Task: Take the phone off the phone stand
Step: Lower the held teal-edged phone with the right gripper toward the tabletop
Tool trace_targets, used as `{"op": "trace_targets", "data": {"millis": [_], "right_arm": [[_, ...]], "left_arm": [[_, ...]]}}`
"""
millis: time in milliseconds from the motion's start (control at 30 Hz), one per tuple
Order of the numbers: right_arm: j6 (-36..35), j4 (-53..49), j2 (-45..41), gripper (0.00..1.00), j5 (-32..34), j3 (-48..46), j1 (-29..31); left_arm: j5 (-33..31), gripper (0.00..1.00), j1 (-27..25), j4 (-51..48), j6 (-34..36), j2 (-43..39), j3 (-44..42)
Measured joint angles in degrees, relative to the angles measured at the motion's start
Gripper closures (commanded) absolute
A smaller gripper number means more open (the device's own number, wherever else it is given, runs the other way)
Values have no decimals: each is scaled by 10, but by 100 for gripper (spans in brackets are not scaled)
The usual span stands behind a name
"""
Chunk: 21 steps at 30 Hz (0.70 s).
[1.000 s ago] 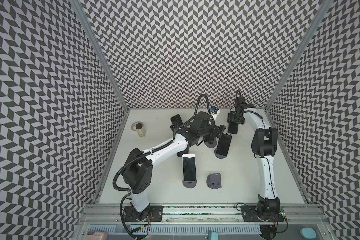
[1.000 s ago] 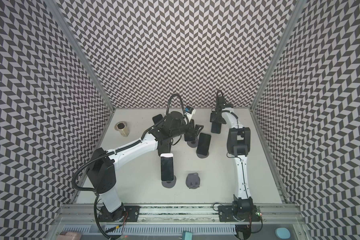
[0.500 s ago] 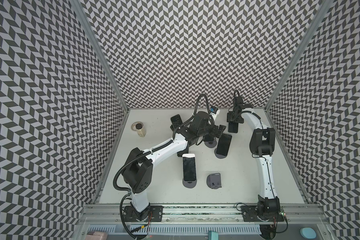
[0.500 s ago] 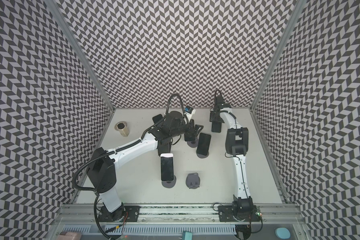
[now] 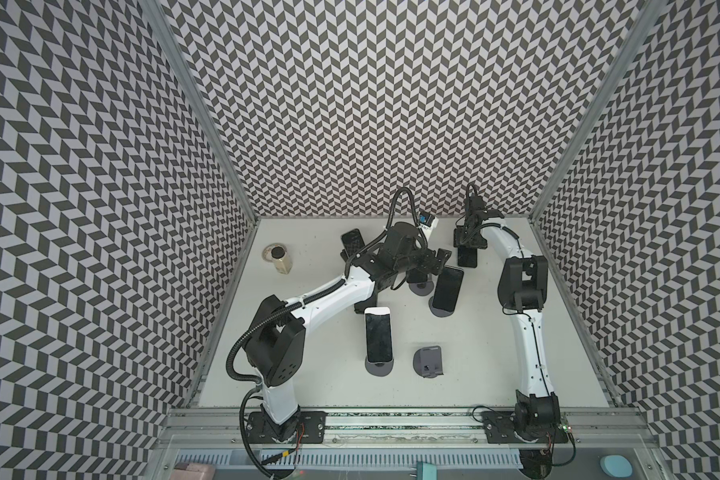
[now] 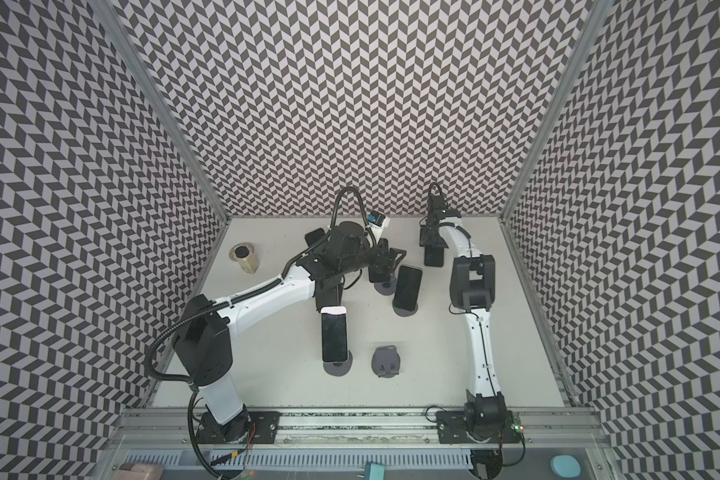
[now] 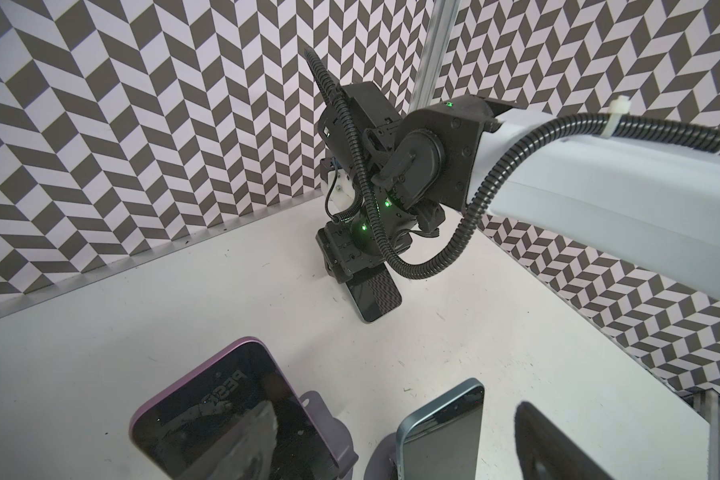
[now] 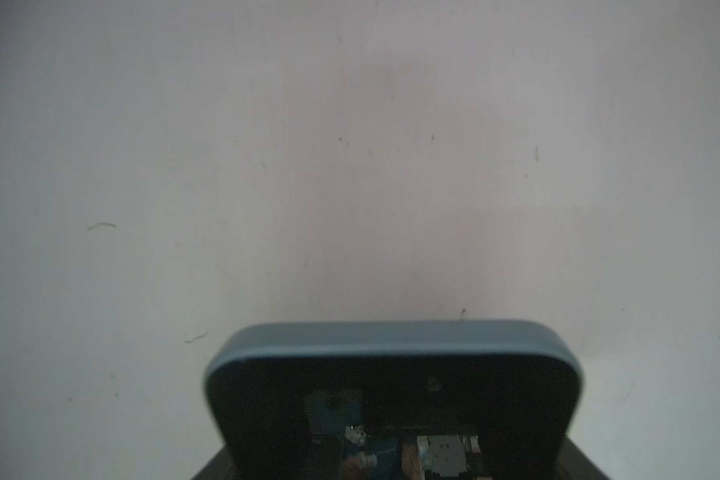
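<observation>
My right gripper is shut on a blue-edged phone at the back right, away from every stand. The right wrist view shows this phone end-on over bare table. In the left wrist view its lower end hangs at or just above the table. My left gripper stands open in the middle back over a phone stand. Its wrist view shows a purple phone leaning on a grey stand and a blue phone on another, with one dark finger in front of the purple phone and one beside the blue phone.
A white phone and a dark phone lean on round stands. An empty grey stand sits in front. Another phone lies at the back left, and a jar stands near the left wall.
The right arm has shifted slightly at the back with the phone still in its grip. The left arm has not moved.
</observation>
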Motion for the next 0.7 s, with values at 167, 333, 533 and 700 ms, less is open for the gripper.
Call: {"op": "trace_targets", "data": {"millis": [167,333,533,700], "right_arm": [[-1,0,1,47,3,-10,-1],[-1,2,1,47,5,-12,-2],[-1,8,1,47,15,-16,-2],[0,20,-2,43,26,-23,-2]], "left_arm": [[0,10,0,-1,0,0,-12],[1,10,4,-1,0,0,-25],[5,10,10,-1,-2,0,-32],[11,10,16,-1,-2,0,-33]]}}
